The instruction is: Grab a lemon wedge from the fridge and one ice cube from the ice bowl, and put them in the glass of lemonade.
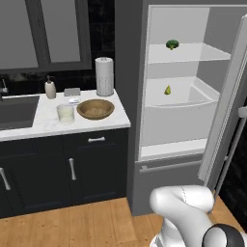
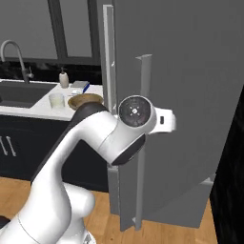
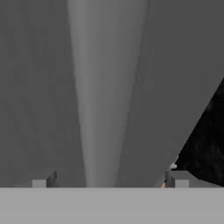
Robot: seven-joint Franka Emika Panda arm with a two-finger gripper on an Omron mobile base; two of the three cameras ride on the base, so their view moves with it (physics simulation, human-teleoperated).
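The fridge (image 1: 178,144) stands open, showing its white shelves. A tiny yellow-green lemon wedge (image 1: 167,90) lies on the middle shelf. On the counter, the brown wooden ice bowl (image 1: 95,108) sits right of the glass of lemonade (image 1: 65,113); both also appear as bowl (image 2: 85,100) and glass (image 2: 56,100). My gripper (image 3: 109,180) is open, its two tips wide apart on either side of the door's long vertical handle (image 3: 105,109), not clamping it. The hand (image 2: 164,120) sits against the outside of the open door (image 2: 181,105).
A broccoli floret (image 1: 171,45) rests on the top shelf. A paper towel roll (image 1: 104,76), soap bottle (image 1: 50,89) and sink (image 1: 17,111) share the counter. The open door (image 1: 226,111) stands at the right, between my arm and the fridge interior.
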